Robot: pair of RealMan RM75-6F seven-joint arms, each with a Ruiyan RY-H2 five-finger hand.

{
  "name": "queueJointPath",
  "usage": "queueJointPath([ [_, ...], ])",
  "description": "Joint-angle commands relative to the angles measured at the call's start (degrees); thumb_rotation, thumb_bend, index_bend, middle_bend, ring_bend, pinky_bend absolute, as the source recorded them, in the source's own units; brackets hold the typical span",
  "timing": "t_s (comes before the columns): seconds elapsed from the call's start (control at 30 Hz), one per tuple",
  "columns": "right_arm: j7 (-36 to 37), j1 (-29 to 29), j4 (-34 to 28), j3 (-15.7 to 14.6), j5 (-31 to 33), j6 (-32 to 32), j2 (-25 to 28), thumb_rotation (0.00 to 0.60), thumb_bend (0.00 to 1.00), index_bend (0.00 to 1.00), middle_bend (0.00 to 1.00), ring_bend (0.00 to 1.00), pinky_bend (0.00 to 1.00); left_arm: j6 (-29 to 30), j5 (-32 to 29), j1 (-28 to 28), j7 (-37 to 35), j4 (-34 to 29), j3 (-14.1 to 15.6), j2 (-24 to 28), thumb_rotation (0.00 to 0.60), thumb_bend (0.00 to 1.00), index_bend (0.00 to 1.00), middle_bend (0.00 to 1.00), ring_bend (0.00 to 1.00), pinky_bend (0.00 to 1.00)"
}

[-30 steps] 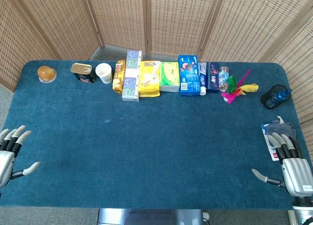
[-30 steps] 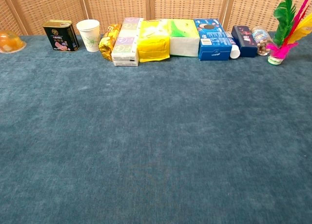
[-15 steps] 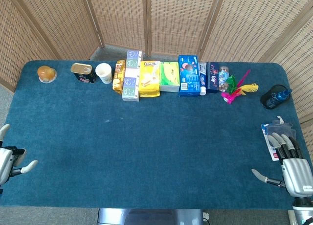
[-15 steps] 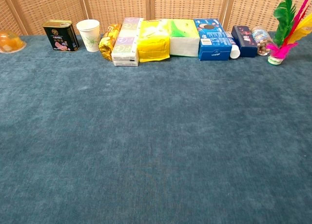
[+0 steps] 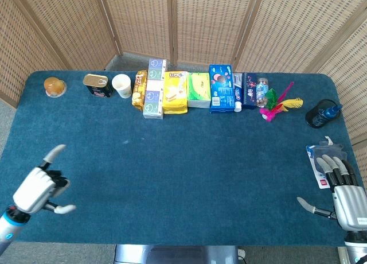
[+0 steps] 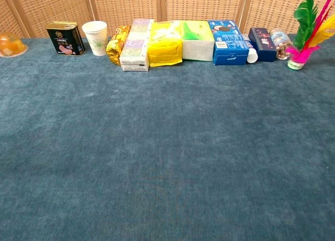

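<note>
Blue cloth table [image 5: 189, 172]; left hand [image 5: 39, 188] raised over near-left edge, most fingers curled, empty; right hand [image 5: 343, 189] flat, fingers apart, touching plastic packet [image 5: 320, 160]; box row [image 5: 189, 92] far off.

Two hands showed — the left hand [image 5: 39, 189] at lower left, the right hand [image 5: 343, 190] at lower right. Along the top there were one cup [image 5: 121, 85], one tin [image 5: 97, 85], one small jar [image 5: 262, 89], one feathered toy [image 5: 276, 104] — and about seven boxes and packets, among them one blue box [image 5: 220, 88] and one yellow packet [image 5: 175, 92].
</note>
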Motion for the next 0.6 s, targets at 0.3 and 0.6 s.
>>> queueJointPath([
  [0.3,0.34,-0.08,-0.23,0.79,1.41,-0.01,0.28,0.249,0.0,0.03,0.0,0.0,0.0,-4.08,14.45,-16.63,1.53,3.29,3.25,-6.79,0.0,0.0,1.0,1.0,0.91,0.0],
  [0.6,2.0,-0.03,0.05,2.12,4.17,-0.6,0.85,0.25,0.0,0.03,0.0,0.0,0.0,-16.67,17.44,-27.41,8.43,-8.45,2.28,-7.71,0.0,0.0,1.0,1.0,0.92,0.0],
])
